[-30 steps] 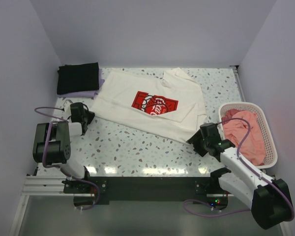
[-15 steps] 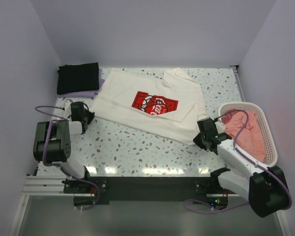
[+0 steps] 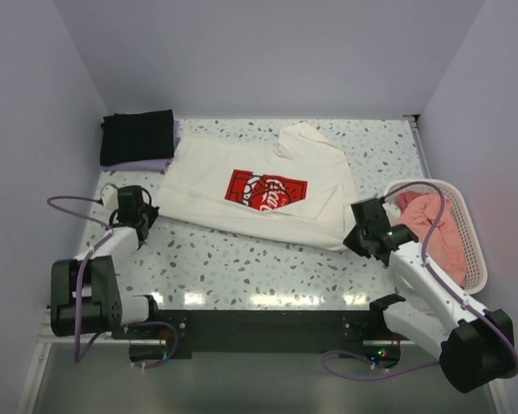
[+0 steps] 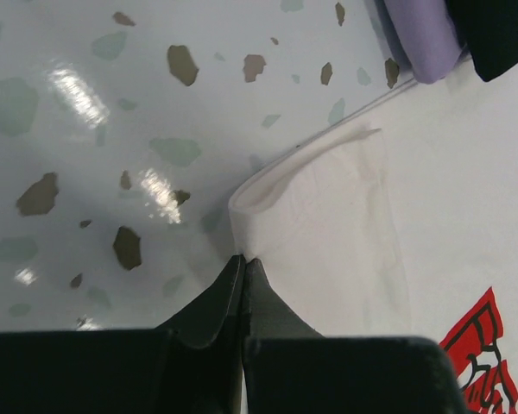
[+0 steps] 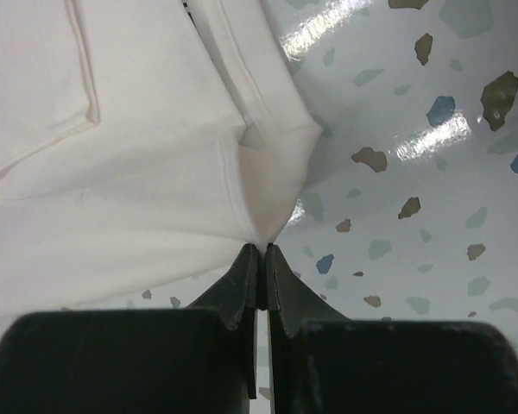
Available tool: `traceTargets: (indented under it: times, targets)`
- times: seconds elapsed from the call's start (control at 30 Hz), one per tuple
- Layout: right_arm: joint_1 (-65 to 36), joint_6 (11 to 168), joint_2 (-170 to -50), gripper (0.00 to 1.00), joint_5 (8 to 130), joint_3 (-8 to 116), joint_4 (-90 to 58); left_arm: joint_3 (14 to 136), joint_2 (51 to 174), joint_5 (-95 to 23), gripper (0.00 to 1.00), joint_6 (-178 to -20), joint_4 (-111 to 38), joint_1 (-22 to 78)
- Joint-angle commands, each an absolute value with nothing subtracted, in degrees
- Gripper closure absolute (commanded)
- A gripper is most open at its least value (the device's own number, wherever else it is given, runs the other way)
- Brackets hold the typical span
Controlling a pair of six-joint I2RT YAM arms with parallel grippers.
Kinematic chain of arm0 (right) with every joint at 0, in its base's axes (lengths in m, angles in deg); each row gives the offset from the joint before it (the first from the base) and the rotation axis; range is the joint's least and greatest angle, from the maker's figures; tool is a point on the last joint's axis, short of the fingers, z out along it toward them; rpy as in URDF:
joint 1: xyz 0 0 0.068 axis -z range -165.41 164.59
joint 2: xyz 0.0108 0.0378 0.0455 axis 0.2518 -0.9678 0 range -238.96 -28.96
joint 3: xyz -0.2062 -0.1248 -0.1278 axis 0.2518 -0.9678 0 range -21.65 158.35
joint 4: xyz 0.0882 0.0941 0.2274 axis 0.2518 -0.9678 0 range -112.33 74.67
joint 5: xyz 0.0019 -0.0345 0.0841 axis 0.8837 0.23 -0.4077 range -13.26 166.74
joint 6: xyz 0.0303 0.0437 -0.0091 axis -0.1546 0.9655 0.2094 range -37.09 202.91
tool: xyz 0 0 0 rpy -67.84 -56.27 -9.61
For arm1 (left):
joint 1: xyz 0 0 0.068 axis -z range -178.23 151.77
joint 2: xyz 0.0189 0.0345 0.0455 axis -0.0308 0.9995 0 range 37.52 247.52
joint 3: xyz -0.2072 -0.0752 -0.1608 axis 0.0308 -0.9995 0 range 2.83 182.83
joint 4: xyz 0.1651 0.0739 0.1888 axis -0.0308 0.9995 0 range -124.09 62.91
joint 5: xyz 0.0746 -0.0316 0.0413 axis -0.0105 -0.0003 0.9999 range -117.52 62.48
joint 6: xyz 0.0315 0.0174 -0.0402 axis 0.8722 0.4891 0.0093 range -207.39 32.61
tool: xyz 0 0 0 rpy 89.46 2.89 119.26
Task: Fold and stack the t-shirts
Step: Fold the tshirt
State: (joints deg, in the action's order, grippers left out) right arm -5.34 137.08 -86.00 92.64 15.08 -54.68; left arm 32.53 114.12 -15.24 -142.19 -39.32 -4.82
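A cream-white t-shirt (image 3: 259, 185) with a red square print (image 3: 267, 189) lies spread across the middle of the table. My left gripper (image 3: 148, 216) is shut on its near left hem corner, where the cloth (image 4: 328, 224) rises in a small fold from the tips (image 4: 244, 259). My right gripper (image 3: 352, 239) is shut on the near right corner; the hem (image 5: 155, 172) bunches into the closed tips (image 5: 262, 248). A folded black t-shirt (image 3: 136, 136) lies on a lavender one (image 3: 153, 164) at the back left. A salmon-pink t-shirt (image 3: 433, 231) fills the basket.
The white slatted basket (image 3: 476, 250) stands at the right edge, just beside my right arm. The folded stack's lavender edge (image 4: 423, 34) and black edge (image 4: 501, 30) lie close behind the left corner. White walls enclose the speckled table (image 3: 242, 259).
Both grippers have shut on the near corners of the cream-white shirt. The shirt has shifted a little left and toward the front, and its near edge is drawn straighter.
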Motion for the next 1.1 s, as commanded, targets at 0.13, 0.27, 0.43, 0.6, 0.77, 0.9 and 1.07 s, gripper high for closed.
traceTargets:
  times: [0.13, 0.27, 0.43, 0.6, 0.77, 0.9, 1.07]
  targets:
    - [-5.4, 135.8, -78.2, 1.0, 92.2, 18.3, -69.5, 25.2, 94.9, -6.1, 1.0, -146.7, -20.2, -4.9]
    - [-5.3, 136.2, -74.5, 0.99, 88.4, 16.5, -72.2, 22.3, 81.8, -3.7, 1.0, -148.7, -10.5, -4.9]
    - [-5.2, 136.3, -71.9, 0.99, 84.3, 13.9, -74.1, 21.0, 74.2, -2.3, 1.0, -149.9, -3.2, -5.0]
    - [-5.3, 137.3, -69.9, 0.95, 81.3, 11.3, -76.0, 20.6, 72.2, -2.6, 0.71, -150.3, -1.4, -4.9]
    - [-5.3, 134.9, -70.5, 0.34, 82.4, 15.1, -79.6, 23.6, 71.8, -6.8, 0.45, -147.0, -3.1, -4.8]
    - [-5.3, 130.2, -69.7, 0.21, 83.9, 19.2, -77.7, 28.6, 71.8, -14.1, 0.41, -141.6, -6.9, -4.9]
    - [-5.7, 126.8, -72.6, 0.22, 77.5, 18.5, -62.3, 35.9, 74.7, -27.2, 0.41, -134.3, -8.6, -4.3]
